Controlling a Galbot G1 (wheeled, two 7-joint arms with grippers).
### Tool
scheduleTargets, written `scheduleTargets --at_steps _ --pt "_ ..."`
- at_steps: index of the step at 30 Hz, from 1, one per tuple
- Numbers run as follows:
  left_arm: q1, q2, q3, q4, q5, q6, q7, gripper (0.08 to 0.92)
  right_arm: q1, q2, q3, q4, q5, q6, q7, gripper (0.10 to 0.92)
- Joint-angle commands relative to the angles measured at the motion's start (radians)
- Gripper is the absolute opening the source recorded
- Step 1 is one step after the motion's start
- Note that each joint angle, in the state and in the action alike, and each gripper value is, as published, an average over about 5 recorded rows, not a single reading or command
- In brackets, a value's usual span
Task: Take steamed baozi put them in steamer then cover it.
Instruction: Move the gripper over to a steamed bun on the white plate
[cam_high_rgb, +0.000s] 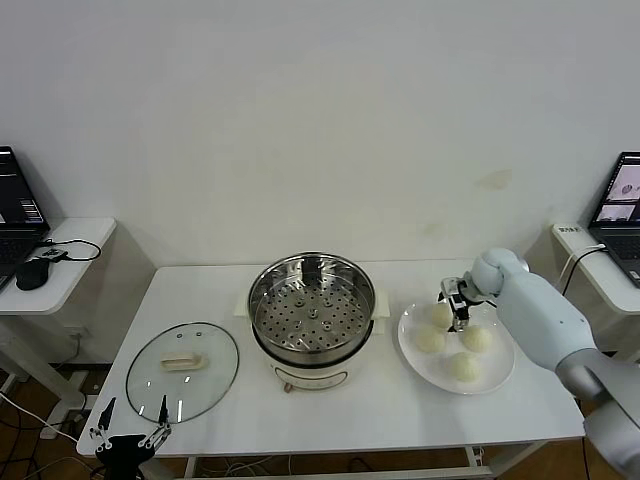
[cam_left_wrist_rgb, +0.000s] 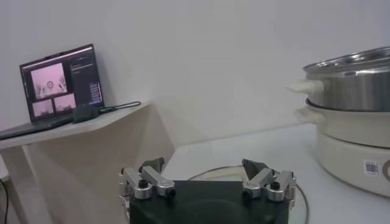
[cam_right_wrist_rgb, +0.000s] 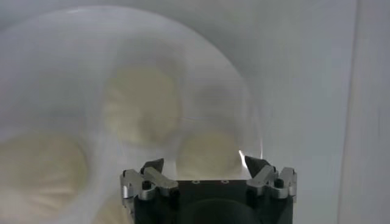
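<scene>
On the white counter (cam_high_rgb: 380, 400) the steamer (cam_high_rgb: 311, 305) stands open-topped in the middle, with the cover (cam_high_rgb: 182, 371) lying flat to its left, its bar handle running roughly side to side, and four steamed baozi (cam_high_rgb: 465, 366) on a white plate (cam_high_rgb: 500, 372) to its right. Only the head view shows the right claw (cam_high_rgb: 457, 305) low over the rearmost bun; its wrist view shows the fingers (cam_right_wrist_rgb: 152, 165) spread above the buns and gripping nothing. At the counter's near-left corner the left claw (cam_high_rgb: 130, 418) waits wide open and empty, beside the cover.

White plate (cam_high_rgb: 500, 375) on white table (cam_high_rgb: 380, 420); laptops (cam_high_rgb: 15, 205) on side desks (cam_high_rgb: 70, 270).
</scene>
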Motion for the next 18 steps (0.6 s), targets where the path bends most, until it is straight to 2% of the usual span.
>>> scheduleTargets --at_steps 1,10,18 --pt "0.000 0.001 -0.001 0.002 0.000 -0.002 -0.001 0.823 0.005 0.017 -0.001 -0.032 -0.026 0.000 -0.004 0.766" --pt "-0.005 0.003 -0.002 0.009 -0.001 -0.005 -0.002 0.823 0.016 0.021 -0.002 -0.042 -0.024 -0.001 -0.009 0.641" --pt "-0.004 0.010 -0.004 0.016 -0.008 -0.009 0.000 0.823 0.045 -0.037 -0.055 0.030 0.047 -0.015 -0.029 0.599"
